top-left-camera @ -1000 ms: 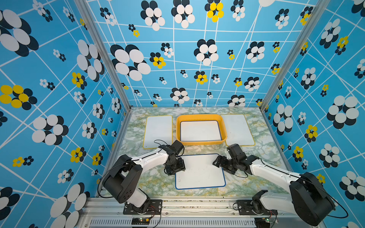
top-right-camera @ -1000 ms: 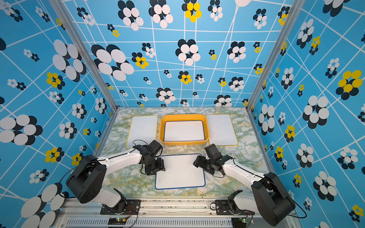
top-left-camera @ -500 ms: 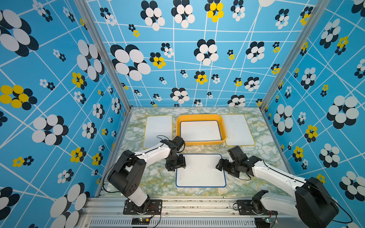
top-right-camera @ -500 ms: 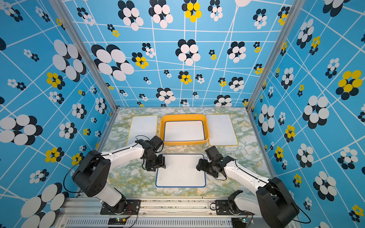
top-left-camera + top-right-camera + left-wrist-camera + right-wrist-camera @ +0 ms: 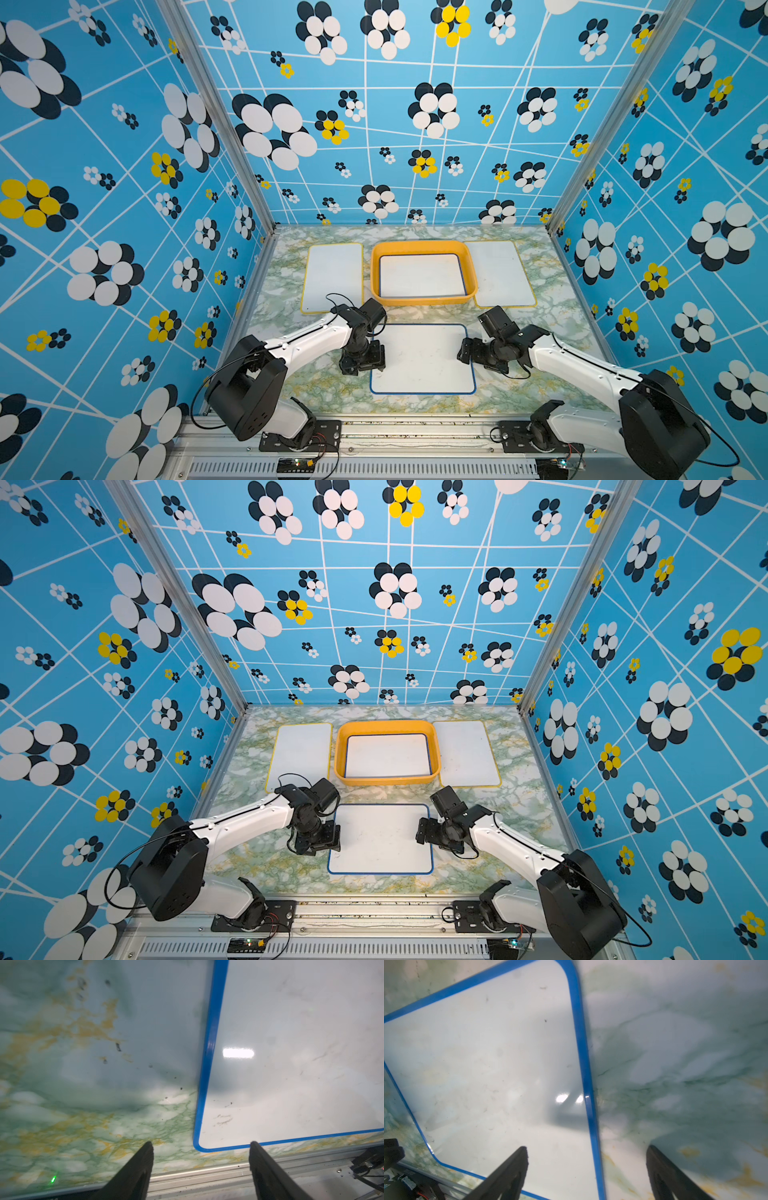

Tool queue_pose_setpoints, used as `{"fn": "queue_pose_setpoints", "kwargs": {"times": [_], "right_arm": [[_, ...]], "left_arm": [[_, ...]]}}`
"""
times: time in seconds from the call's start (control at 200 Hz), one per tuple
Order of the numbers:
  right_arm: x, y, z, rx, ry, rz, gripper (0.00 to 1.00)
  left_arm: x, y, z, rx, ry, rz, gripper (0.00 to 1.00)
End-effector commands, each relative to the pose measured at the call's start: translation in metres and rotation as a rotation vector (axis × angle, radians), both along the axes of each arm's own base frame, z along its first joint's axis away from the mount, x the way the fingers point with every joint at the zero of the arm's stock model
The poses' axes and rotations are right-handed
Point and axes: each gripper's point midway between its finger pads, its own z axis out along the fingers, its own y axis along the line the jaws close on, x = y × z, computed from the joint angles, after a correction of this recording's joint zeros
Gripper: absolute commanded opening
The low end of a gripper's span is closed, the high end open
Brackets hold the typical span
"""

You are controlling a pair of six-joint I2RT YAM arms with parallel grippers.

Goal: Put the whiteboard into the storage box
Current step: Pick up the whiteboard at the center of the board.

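1. Whiteboard (image 5: pixel 423 359), blue-framed, lies flat on table (image 5: pixel 540 332) just in front of storage box (image 5: pixel 419 246); second board (image 5: pixel 422 276) lies inside it.
2. Left gripper (image 5: pixel 201 1144) spread, empty, at board's left edge; right gripper (image 5: pixel 587 1147) spread, empty, astride right edge.

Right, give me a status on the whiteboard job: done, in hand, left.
Done: one blue-framed board already lies in the box. In hand: nothing is gripped. The left hand and right hand hang open at opposite edges of the front board, which is flat on the table. Left: lift that one in, then probably the two yellow boards flanking the box.
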Motion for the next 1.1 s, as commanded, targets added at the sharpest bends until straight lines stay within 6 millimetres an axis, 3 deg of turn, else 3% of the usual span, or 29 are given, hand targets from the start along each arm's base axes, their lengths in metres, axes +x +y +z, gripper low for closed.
{"fn": "queue_pose_setpoints", "kwargs": {"times": [0.0,0.12,0.46,0.71,0.935,1.094], "right_arm": [[-0.018,-0.003,-0.012,-0.001,0.063,0.028,0.92],[-0.020,0.000,-0.015,0.014,0.066,0.039,0.93],[-0.025,0.003,-0.023,0.039,0.076,0.062,0.99],[-0.031,0.003,-0.030,0.049,0.099,0.060,0.99],[-0.040,0.006,-0.038,0.087,0.127,0.052,0.99],[-0.046,0.002,-0.043,0.070,0.140,0.076,0.99]], "left_arm": [[-0.001,-0.003,-0.006,0.033,0.009,-0.002,0.80],[0.002,-0.012,-0.012,-0.003,0.012,0.008,0.87],[0.007,-0.033,-0.025,-0.074,0.004,-0.001,0.88],[-0.009,-0.032,-0.045,-0.061,0.077,-0.019,0.89],[-0.016,-0.052,-0.060,-0.183,0.111,-0.007,0.89],[-0.018,-0.053,-0.066,-0.238,0.109,0.016,0.89]]}}
